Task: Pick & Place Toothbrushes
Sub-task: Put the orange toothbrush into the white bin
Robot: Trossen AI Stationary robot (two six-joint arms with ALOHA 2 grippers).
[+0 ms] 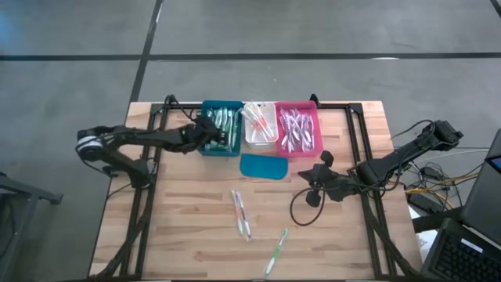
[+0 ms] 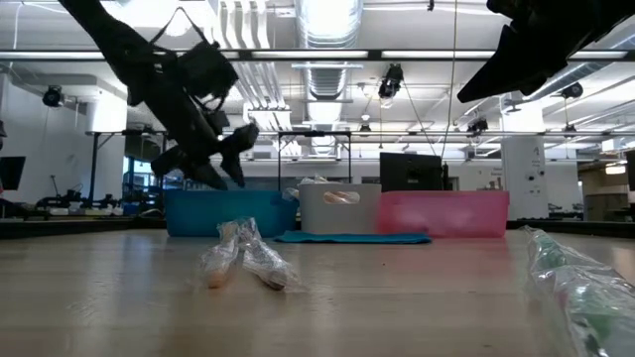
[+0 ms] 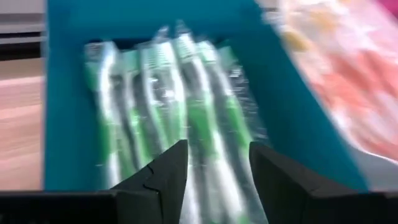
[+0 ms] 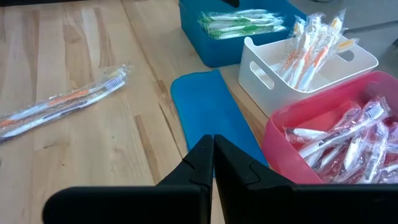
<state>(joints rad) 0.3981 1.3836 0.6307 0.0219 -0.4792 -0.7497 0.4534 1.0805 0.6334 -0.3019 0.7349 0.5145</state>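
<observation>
Left gripper (image 3: 214, 171), jaws spread and empty above the teal bin's (image 1: 205, 149) green toothbrushes (image 3: 186, 106), looks mid-release; next it should withdraw toward loose brushes.

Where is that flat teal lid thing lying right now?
In the high view the flat teal lid lies on the table's middle, just in front of the white bin and pink bin.

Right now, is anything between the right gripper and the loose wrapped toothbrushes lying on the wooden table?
Nothing visible. The shut right gripper hovers beside the flat teal lid; only bare wooden table separates it from the wrapped toothbrushes.
</observation>
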